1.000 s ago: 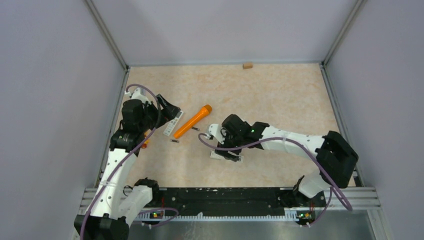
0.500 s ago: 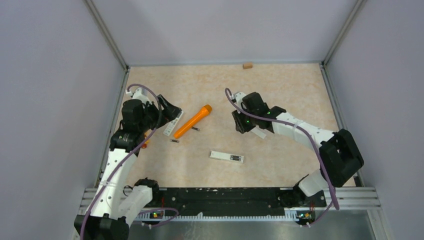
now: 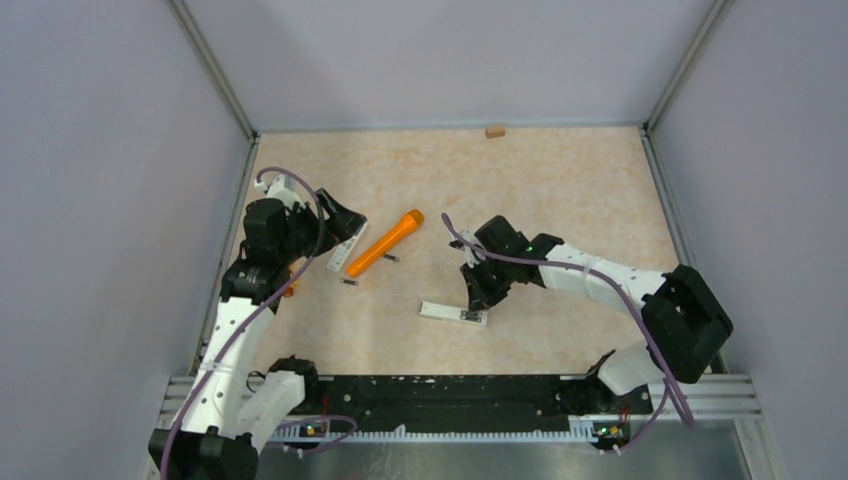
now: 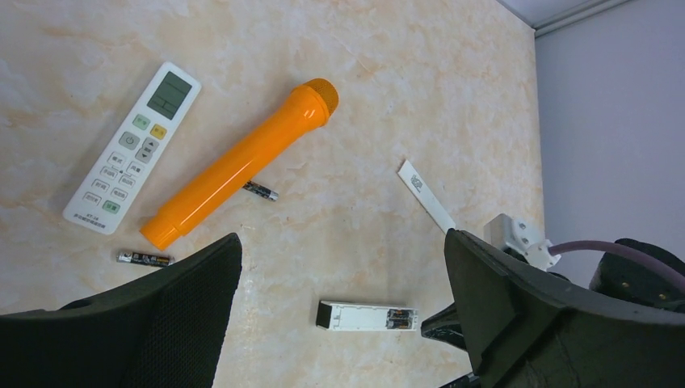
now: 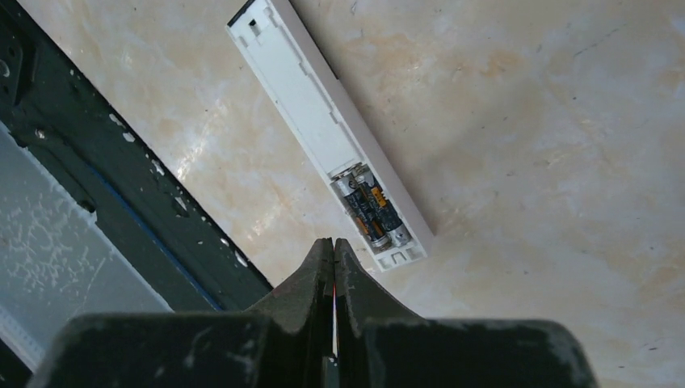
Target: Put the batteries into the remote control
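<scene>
Top camera looks down from behind; wrist cameras share the slim remote (image 4: 355, 315) (image 5: 303, 109).

Your worktop (image 4: 420, 89) is smooth, marble-patterned and faintly shiny. The orange tube (image 4: 239, 166) is glossy plastic, the open remote (image 5: 300, 101) matt white plastic. Your right end effector (image 5: 334, 246) is black and grainy, possibly printed plastic.

- Beige marbled table (image 3: 560, 190).
- Slim white remote (image 3: 453, 313), back up, battery bay open, near front centre.
- Buttoned white remote (image 4: 132, 148), face up, left, beside orange tube (image 4: 242, 162).
- Loose battery (image 4: 260, 190) just beside tube's middle.
- Second battery (image 4: 144, 258) near tube's narrow end.
- White cover strip (image 4: 426, 196).
- Small tan block (image 3: 494, 131) at far edge.
</scene>
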### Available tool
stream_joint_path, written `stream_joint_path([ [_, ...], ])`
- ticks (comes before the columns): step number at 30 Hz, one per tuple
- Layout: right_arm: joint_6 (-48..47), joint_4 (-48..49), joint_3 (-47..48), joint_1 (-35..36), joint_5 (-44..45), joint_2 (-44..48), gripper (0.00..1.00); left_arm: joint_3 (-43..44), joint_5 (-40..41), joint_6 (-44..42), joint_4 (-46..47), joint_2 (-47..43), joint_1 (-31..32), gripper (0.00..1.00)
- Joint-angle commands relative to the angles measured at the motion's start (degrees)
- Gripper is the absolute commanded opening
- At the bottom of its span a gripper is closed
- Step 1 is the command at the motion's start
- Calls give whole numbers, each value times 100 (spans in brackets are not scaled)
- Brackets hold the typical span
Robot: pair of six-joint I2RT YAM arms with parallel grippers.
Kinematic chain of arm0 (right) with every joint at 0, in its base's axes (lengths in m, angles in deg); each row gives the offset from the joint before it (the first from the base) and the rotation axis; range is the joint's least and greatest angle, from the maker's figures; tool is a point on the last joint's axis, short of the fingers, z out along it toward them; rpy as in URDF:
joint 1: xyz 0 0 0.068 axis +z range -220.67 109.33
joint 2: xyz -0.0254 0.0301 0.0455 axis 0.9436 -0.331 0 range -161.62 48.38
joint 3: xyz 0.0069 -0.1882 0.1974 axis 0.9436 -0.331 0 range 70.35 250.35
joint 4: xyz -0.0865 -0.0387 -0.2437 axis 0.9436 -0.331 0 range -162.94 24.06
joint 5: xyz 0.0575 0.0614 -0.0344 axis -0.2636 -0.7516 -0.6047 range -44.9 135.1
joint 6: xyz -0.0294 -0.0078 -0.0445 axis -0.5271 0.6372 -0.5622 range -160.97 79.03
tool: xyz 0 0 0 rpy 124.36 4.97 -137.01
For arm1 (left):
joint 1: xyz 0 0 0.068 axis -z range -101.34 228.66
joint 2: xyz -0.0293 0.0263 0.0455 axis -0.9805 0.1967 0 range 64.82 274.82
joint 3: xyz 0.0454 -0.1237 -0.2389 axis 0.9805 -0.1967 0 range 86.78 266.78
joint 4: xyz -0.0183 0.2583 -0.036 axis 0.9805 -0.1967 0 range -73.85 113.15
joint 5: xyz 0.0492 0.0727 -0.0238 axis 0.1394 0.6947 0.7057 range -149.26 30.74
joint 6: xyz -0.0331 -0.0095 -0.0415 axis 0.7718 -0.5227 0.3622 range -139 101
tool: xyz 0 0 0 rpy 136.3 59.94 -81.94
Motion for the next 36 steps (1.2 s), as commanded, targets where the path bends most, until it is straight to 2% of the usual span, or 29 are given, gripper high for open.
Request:
stream_joint_path([
  [1,175,15,-46,163,147,-152,0,-26,-67,-1,262,-35,-38,98],
  [5,214,-12,-80,176,572,-315,0,-33,-50,2,248,-32,-38,98],
  [29,364,-36,-111,286,1118,-555,0,37,-14,-7,230,-47,-38,98],
  [36,352,-114,332,280,633,239,0,105,57,-84,150,-54,-38,98],
])
